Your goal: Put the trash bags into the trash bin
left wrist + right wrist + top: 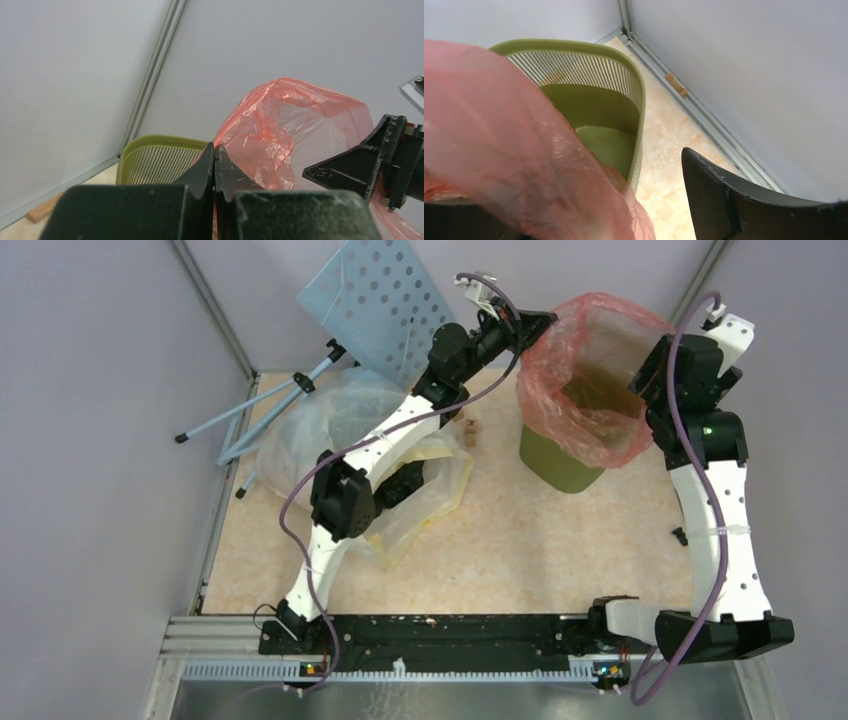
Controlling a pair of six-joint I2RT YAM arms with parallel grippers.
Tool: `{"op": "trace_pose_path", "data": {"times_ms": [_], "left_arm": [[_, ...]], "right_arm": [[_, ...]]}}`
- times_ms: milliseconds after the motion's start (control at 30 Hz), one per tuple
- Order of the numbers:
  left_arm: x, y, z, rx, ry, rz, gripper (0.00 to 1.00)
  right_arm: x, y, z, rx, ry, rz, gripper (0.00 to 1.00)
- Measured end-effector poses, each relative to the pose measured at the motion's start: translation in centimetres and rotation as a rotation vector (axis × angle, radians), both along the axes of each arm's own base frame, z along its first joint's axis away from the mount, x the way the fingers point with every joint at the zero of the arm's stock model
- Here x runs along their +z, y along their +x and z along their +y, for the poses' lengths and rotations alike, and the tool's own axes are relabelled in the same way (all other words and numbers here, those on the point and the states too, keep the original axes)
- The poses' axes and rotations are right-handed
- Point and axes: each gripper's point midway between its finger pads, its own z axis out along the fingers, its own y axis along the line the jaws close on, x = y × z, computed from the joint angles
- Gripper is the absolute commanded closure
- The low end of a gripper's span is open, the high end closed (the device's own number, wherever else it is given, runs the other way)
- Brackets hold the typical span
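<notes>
The olive-green trash bin [560,465] stands at the back right of the table. The red-pink trash bag [585,365] hangs open over its mouth, partly inside it. My left gripper [535,325] is shut on the bag's left top edge and holds it up; in the left wrist view the fingers [215,150] pinch red film, with the bag [295,130] and bin [155,160] behind. My right gripper [652,370] is at the bag's right edge. In the right wrist view its jaws [624,200] stand wide apart, the bag [514,160] draped over the left finger, above the bin [614,105].
A large clear bag with a pale-yellow rim [320,430] lies under the left arm. A light-blue perforated board [375,300] on tripod legs [260,415] stands at the back left. A small wooden block [472,430] lies by the bin. Walls close the back corners.
</notes>
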Motion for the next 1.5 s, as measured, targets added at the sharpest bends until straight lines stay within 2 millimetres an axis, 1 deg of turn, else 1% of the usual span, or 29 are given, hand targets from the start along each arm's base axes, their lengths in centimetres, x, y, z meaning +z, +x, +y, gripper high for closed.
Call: {"op": "trace_pose_path", "data": {"times_ms": [67, 133, 233, 400, 533, 633, 767, 900, 967, 1067, 1200, 1333, 1433, 1500], "left_arm": [[-0.7, 0.0, -0.5, -0.014, -0.005, 0.016, 1.0], [-1.3, 0.1, -0.9, -0.025, -0.009, 0.029, 1.0], [-1.8, -0.2, -1.8, -0.044, -0.016, 0.042, 1.0], [-1.8, -0.9, -2.5, -0.062, -0.017, 0.041, 1.0], [-1.8, -1.4, -2.8, -0.075, -0.01, 0.028, 1.0], [-2.0, -1.2, -2.7, -0.076, -0.001, 0.022, 1.0], [-2.6, -0.8, -2.3, -0.081, 0.01, 0.027, 1.0], [-4.2, 0.0, -1.6, -0.077, 0.032, 0.059, 1.0], [-4.9, 0.2, -1.4, -0.078, 0.043, 0.074, 1.0], [-5.4, 0.3, -1.1, -0.088, 0.049, 0.088, 1.0], [-5.2, -0.1, -0.8, -0.118, 0.053, 0.095, 1.0], [-4.2, -1.3, -0.3, -0.14, 0.06, 0.083, 1.0], [-3.1, -2.4, 0.7, -0.151, 0.076, 0.076, 1.0], [-2.2, -3.7, 1.8, -0.156, 0.093, 0.075, 1.0]], "right_arm": [[0.0, -0.9, -0.5, -0.037, 0.005, -0.007, 0.3], [0.0, -1.2, -0.9, -0.067, 0.014, -0.013, 0.32], [-0.9, -1.4, -1.4, -0.108, 0.046, 0.013, 0.35], [-3.4, -0.4, -0.9, -0.124, 0.109, 0.079, 0.47], [-5.8, 0.6, 0.0, -0.122, 0.181, 0.134, 0.5], [-6.9, 1.1, 0.5, -0.124, 0.219, 0.154, 0.54], [-7.6, 0.9, 0.8, -0.144, 0.259, 0.161, 0.67], [-9.1, 0.5, 0.8, -0.184, 0.284, 0.214, 0.72], [-9.9, 0.3, 0.9, -0.195, 0.288, 0.245, 0.8], [-10.7, -0.1, 1.0, -0.202, 0.294, 0.272, 1.0], [-10.8, -0.4, 1.0, -0.198, 0.301, 0.284, 1.0], [-10.8, -1.1, 2.0, -0.156, 0.309, 0.321, 1.0], [-10.5, -1.9, 3.1, -0.124, 0.315, 0.357, 1.0], [-10.1, -2.5, 4.2, -0.089, 0.315, 0.377, 1.0]]}}
